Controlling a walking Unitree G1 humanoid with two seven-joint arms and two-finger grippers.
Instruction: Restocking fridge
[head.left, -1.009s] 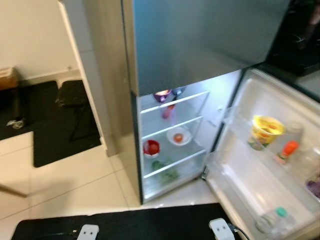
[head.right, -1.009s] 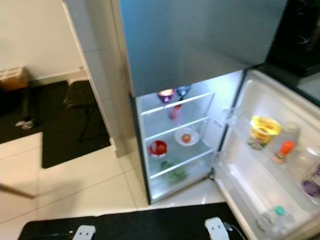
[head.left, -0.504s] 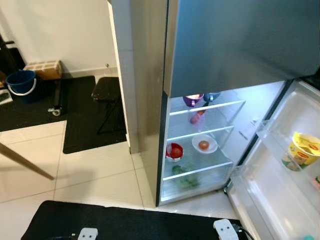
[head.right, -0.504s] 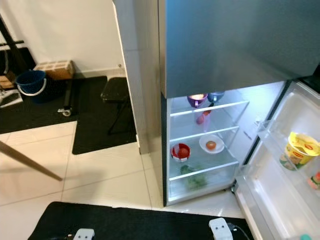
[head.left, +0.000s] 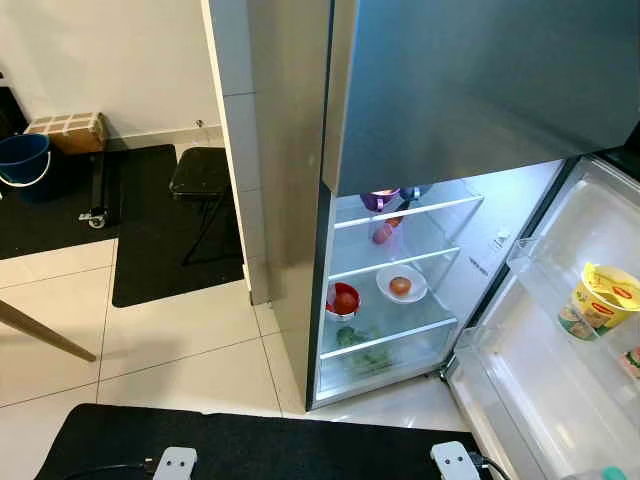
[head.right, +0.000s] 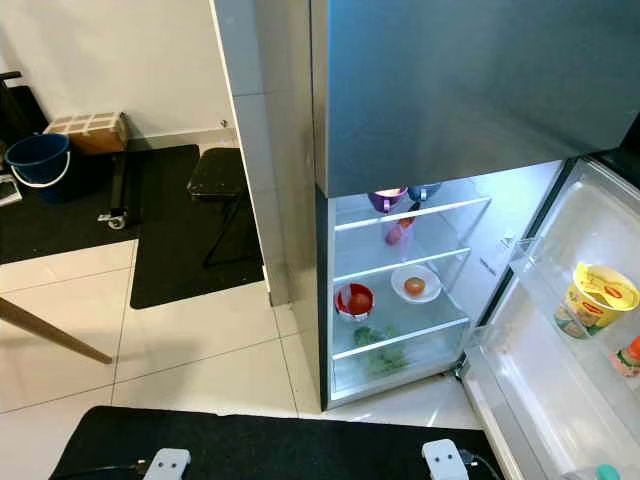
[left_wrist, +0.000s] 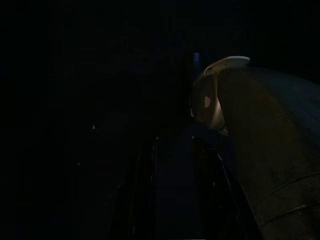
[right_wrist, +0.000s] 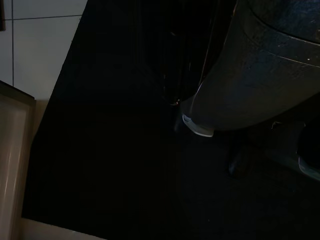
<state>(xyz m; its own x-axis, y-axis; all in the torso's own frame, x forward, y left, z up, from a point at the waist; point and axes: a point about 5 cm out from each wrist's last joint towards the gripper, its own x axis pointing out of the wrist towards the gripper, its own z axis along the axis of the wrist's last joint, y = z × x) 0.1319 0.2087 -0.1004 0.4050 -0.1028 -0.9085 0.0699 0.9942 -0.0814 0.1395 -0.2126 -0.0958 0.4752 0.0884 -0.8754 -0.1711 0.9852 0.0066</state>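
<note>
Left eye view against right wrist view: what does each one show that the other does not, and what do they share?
Left eye view: the open fridge, with a red bowl, a plate bearing an orange fruit, and a yellow tub in the door. Right wrist view: a dark rounded casing close up, and a beige edge. Shared: the white floor tiles.

Little can be read here. The yellow tub (head.right: 594, 297) in the open fridge door's (head.right: 560, 330) rack carries a red oval logo on its lid and a printed label on its side, but the lettering is too small and soft to make out. The cardboard box (head.right: 92, 131) by the wall has markings on top that stay illegible.
</note>
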